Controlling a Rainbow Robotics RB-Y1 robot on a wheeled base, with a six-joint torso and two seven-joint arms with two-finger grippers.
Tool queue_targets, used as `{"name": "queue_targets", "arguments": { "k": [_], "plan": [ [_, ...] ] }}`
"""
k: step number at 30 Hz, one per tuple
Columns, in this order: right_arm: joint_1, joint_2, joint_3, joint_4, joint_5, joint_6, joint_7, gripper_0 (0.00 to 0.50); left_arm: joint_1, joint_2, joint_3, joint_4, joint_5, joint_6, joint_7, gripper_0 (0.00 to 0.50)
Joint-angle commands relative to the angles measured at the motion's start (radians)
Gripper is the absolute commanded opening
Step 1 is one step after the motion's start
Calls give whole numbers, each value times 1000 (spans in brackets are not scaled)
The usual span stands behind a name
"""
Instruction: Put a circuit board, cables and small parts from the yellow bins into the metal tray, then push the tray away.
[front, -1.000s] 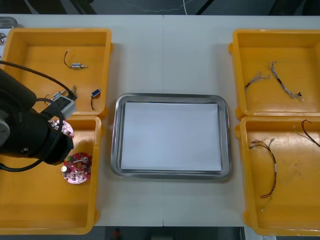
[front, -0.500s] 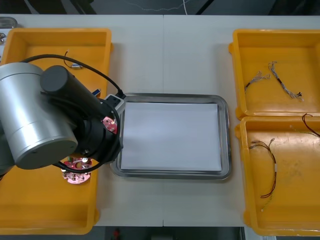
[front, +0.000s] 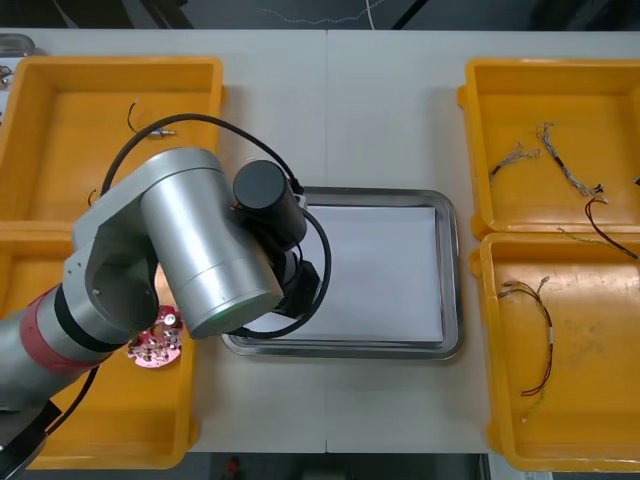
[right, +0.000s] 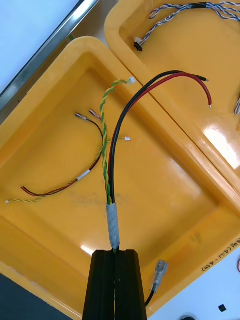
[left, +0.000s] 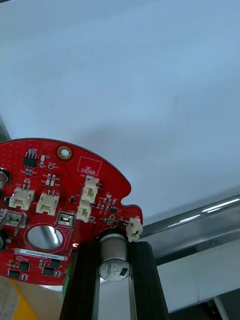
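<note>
**Board over tray, cables lifted**

Tray (front: 451, 290): white inside, the visible part bare. Left arm (front: 190, 250) reaches across its near-left corner. Left gripper (left: 114, 248) grips the board (left: 55, 200) just inside the rim. Right gripper (right: 116, 256) is clamped on taped cables (right: 110, 165) above a right bin (right: 45, 235). Placing step, I judge: you lower, release the board flat, then bring the cables.

Tray (front: 452, 270) midway between left and right bins (front: 60, 110); circuit board (left: 60, 200) over tray; cables (front: 549, 340) in right bins.

The light table (front: 340, 100) bears yellow bins (front: 600, 95) and a metal tray (front: 340, 349).
</note>
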Motion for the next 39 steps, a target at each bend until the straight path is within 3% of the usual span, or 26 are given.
{"name": "queue_targets", "arguments": {
  "k": [1,12,31,33,35,36,38,39],
  "plan": [
    [-13,16,-13,-38,21,4,-50,0,-34,-47,-49,48,-40,-63,37,2],
    [-13,16,41,-41,63,4,-53,0,-31,-56,-104,143,-51,-144,72,1],
    [-13,16,48,-45,47,4,-53,0,6,-34,-141,179,-50,-204,118,20],
    [-13,15,48,-45,45,4,-53,0,9,-30,-146,179,-50,-205,121,134],
    [-12,16,48,-45,45,4,-53,0,17,-27,-147,179,-56,-207,122,315],
    [-12,16,48,-45,44,4,-53,0,18,-27,-147,179,-59,-208,122,382],
    [-13,16,48,-45,42,4,-53,0,26,-25,-158,179,-76,-221,126,475],
    [-13,16,47,-43,40,4,-53,0,26,-24,-161,179,-82,-224,127,497]
  ]
}}
